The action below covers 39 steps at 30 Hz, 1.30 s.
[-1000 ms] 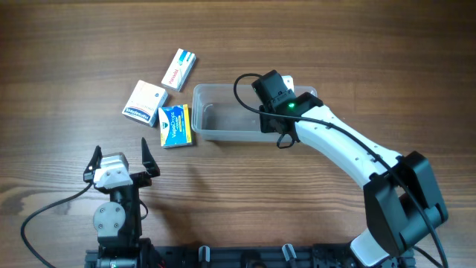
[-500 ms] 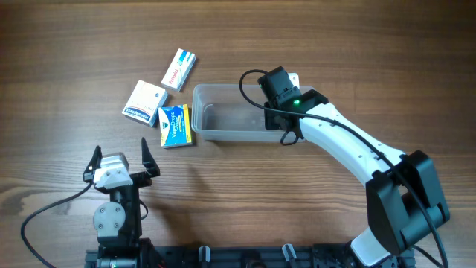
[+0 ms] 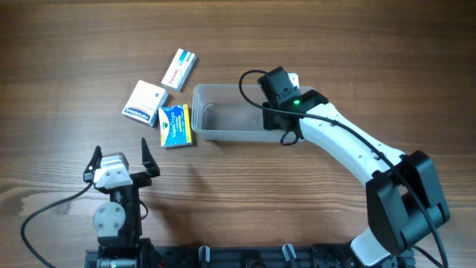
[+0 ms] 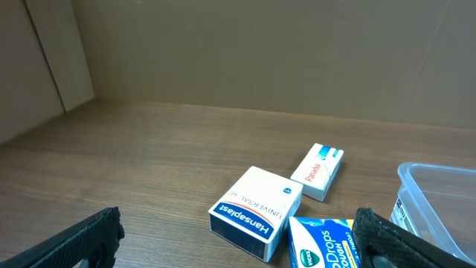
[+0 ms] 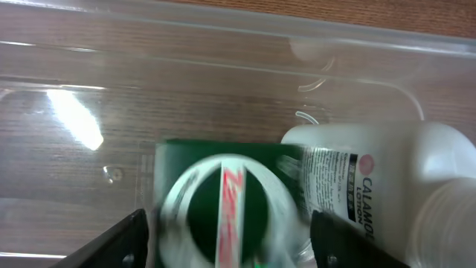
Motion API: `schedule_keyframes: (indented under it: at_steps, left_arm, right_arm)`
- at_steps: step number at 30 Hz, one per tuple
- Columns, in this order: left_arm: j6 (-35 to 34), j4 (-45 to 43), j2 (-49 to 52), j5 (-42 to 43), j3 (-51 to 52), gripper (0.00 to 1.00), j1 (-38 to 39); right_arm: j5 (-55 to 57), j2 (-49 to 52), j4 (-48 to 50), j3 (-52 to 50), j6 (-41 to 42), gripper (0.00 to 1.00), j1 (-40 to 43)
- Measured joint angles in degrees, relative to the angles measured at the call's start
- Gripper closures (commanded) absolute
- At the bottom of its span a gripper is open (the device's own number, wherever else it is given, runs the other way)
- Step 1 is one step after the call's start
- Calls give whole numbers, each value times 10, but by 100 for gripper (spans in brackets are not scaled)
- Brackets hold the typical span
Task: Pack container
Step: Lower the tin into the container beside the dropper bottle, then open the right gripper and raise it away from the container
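On the table (image 3: 245, 37), the container (image 3: 223, 117) runs left-right (rim up).

Soft, even light is spread from above over the wooden table (image 3: 74, 45). Only faint shadows are thrown beneath the right arm (image 3: 349, 149), and a green lamp (image 3: 296, 104) is seen glowing on its wrist. The left wrist view is rendered dimmer and warmer, with the fingers (image 4: 82, 242) left dark and soft in the bottom corners. At the right wrist, white glare is smeared across the clear container (image 5: 74, 119). The green box (image 5: 223, 201) is blurred, while the bottle (image 5: 387, 179) label is kept readable.
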<state>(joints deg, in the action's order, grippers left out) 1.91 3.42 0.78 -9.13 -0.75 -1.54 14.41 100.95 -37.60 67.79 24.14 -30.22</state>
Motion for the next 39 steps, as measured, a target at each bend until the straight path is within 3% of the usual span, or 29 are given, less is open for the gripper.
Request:
schedule_keyframes:
  at_steps: [19, 24, 27, 39]
  left_arm:
    - [0, 0, 0, 0, 0, 0, 0]
    - [0, 0, 0, 0, 0, 0, 0]
    - [0, 0, 0, 0, 0, 0, 0]
    - [0, 0, 0, 0, 0, 0, 0]
  right_arm:
    - [-29, 0, 10, 0, 0, 34, 0]
    - [-65, 0, 20, 0, 0, 52, 0]
    - [-88, 0, 21, 0, 0, 74, 0]
    - [-125, -51, -15, 29, -19, 73, 3]
